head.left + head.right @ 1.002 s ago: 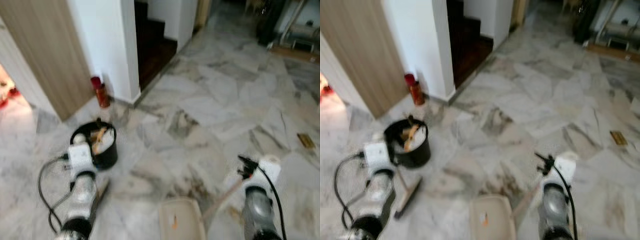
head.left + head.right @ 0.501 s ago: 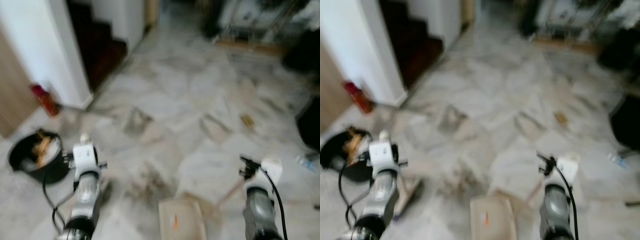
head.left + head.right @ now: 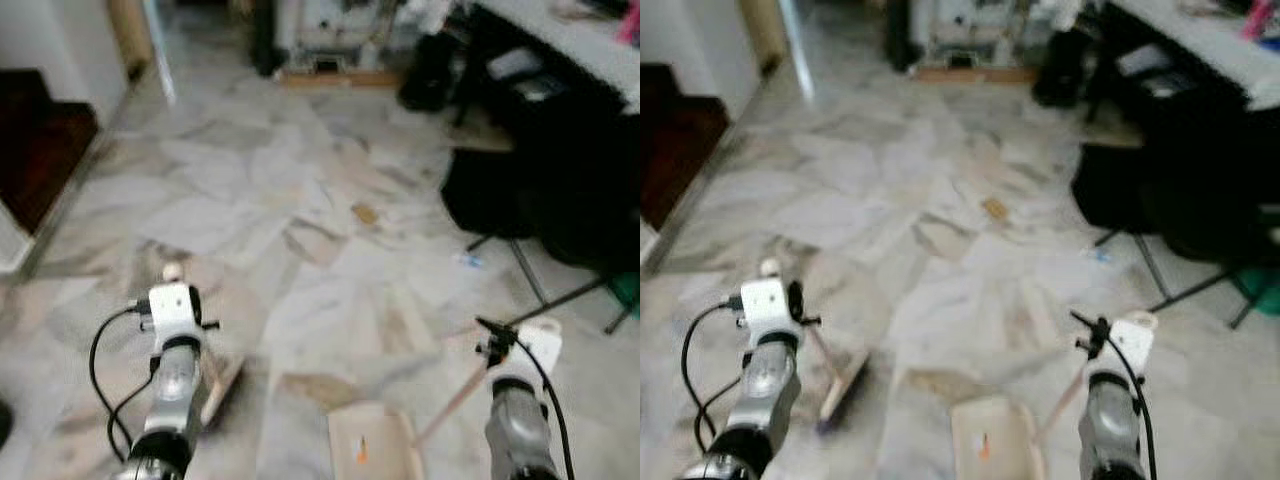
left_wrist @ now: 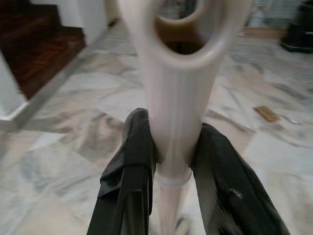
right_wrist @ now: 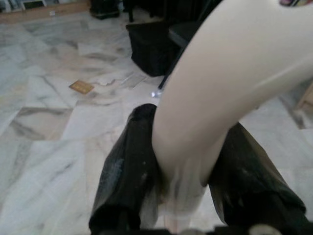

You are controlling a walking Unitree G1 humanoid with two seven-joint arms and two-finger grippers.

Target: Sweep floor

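Swung away from the black bucket toward dark furniture [image 3: 560, 190], the head camera now shows the left gripper [image 4: 168, 161] clamped on the pale broom handle [image 4: 173, 98] with its brush [image 3: 843, 385] on the marble floor [image 3: 300, 200], and the right gripper [image 5: 183, 181] clamped on the dustpan handle [image 5: 220, 93], dustpan [image 3: 375, 450] low between the arms.

Both silver arms reach forward and down, side by side and well apart. The left end effector [image 4: 171, 161] has its two black fingers [image 4: 132, 166] pressed against a pale handle [image 4: 178, 88], jaws clamped on it. The right end effector [image 5: 181, 181] is likewise closed, fingers [image 5: 124, 181] squeezing a cream handle [image 5: 230, 83] between them.
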